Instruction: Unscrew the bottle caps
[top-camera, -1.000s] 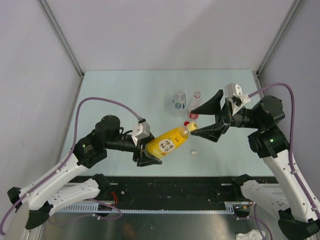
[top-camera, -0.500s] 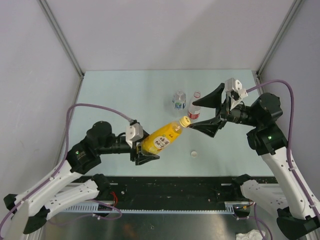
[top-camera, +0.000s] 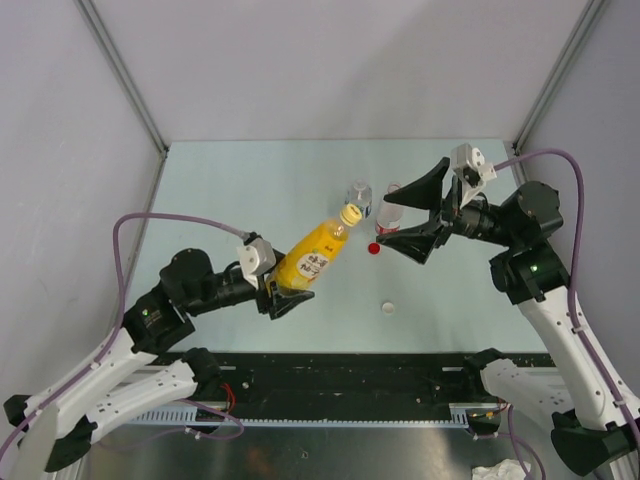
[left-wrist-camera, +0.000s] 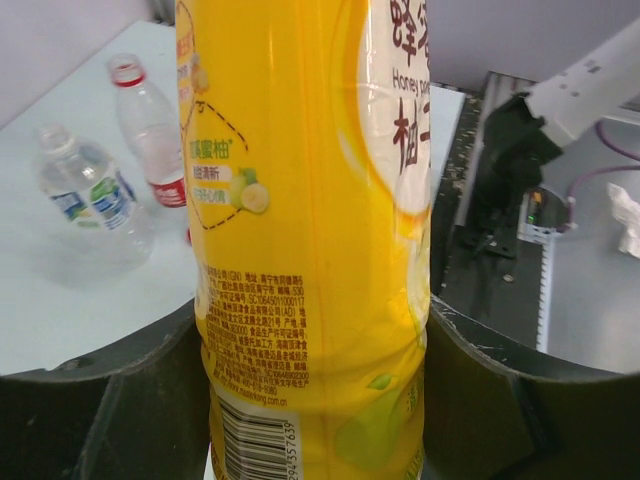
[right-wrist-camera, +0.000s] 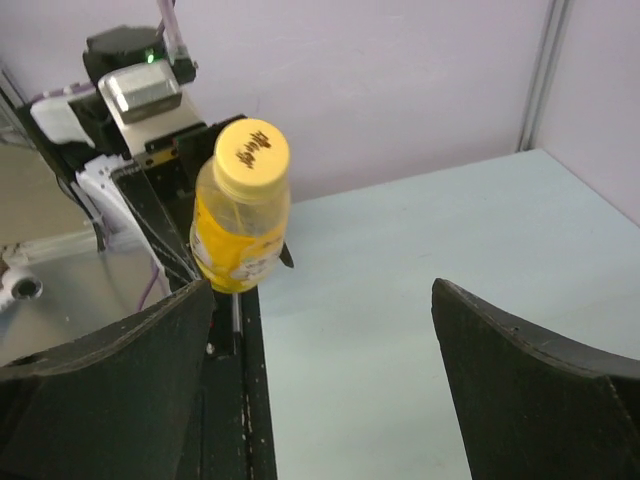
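Three bottles are counted. The orange-yellow bottle is gripped around its body by the left tool and held tilted above the surface, with the yellow cap on its neck. The blue-green-label bottle and the red-label bottle are seen standing side by side, apparently uncapped. Three caps are counted: besides the yellow one, a red cap and a white cap lie on the surface. The right tool is spread wide and empty, held high above the surface.
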